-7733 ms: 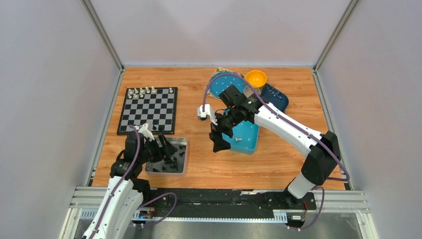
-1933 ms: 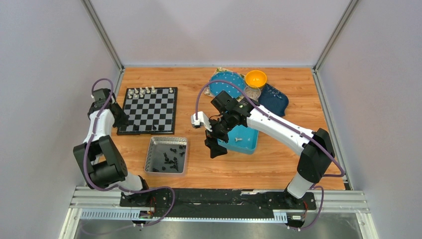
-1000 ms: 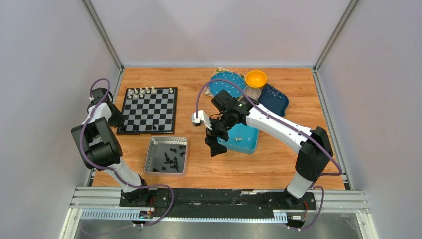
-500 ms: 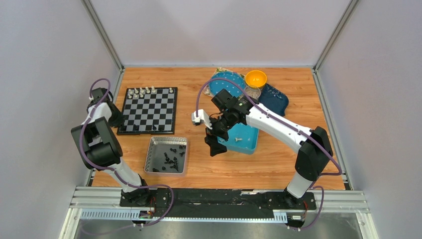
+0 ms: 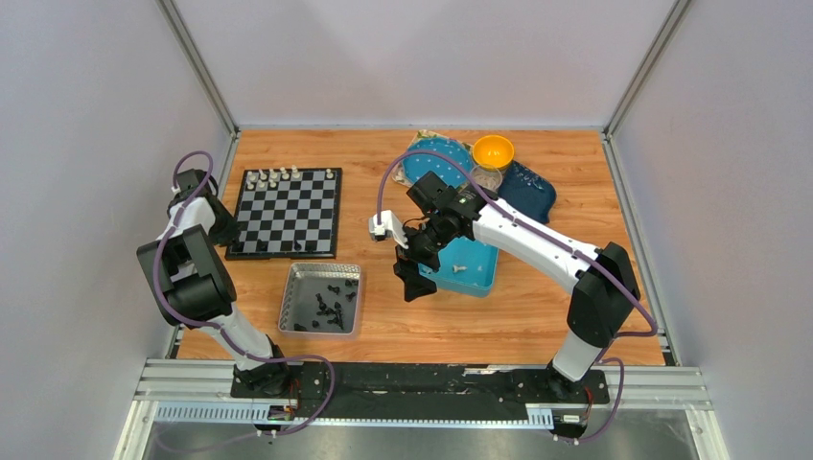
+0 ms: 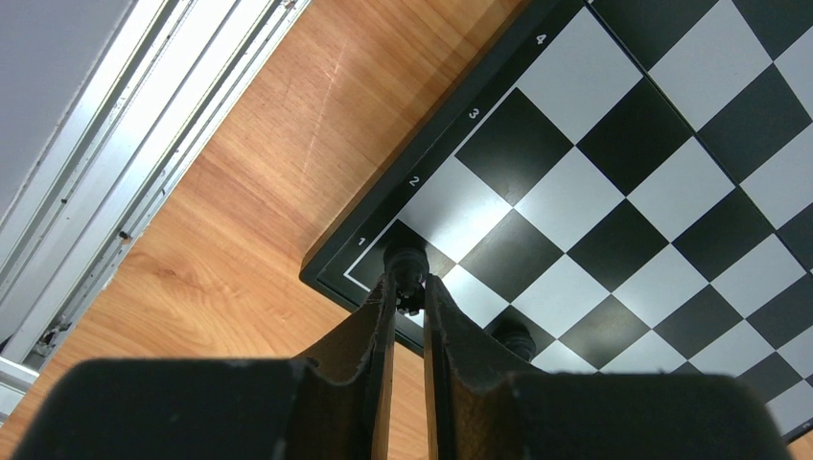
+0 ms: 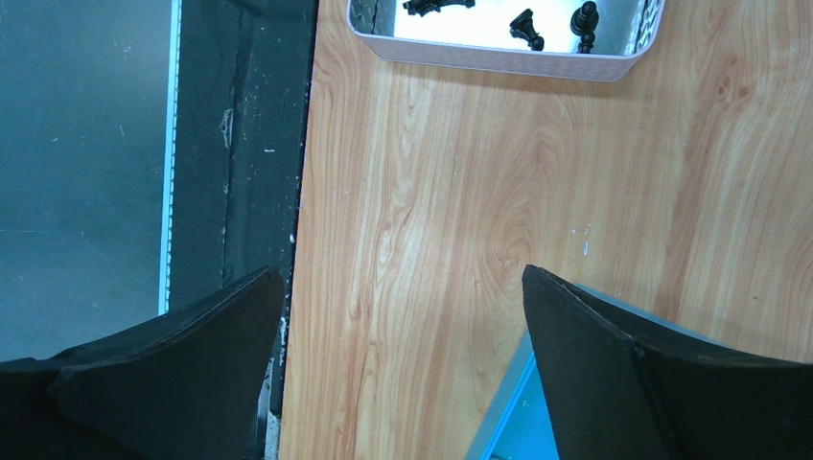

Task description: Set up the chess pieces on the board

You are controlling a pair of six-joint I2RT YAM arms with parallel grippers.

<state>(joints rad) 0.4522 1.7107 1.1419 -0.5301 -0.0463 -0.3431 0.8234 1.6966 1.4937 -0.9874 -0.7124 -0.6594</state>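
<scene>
Left tool (image 6: 405, 292): narrow, clamped on a black chess piece (image 6: 406, 264) at the corner square of the board (image 6: 614, 182). Confirm the base sits flat and centred in that square. Then open slightly and lift straight up, avoiding the neighbouring piece (image 6: 518, 337). Right tool (image 7: 400, 278): wide, holding nothing, above the desk (image 7: 431, 192).

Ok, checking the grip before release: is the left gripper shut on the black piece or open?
Shut on it: the left gripper pinches the black piece between its fingertips over a corner square of the board.
</scene>
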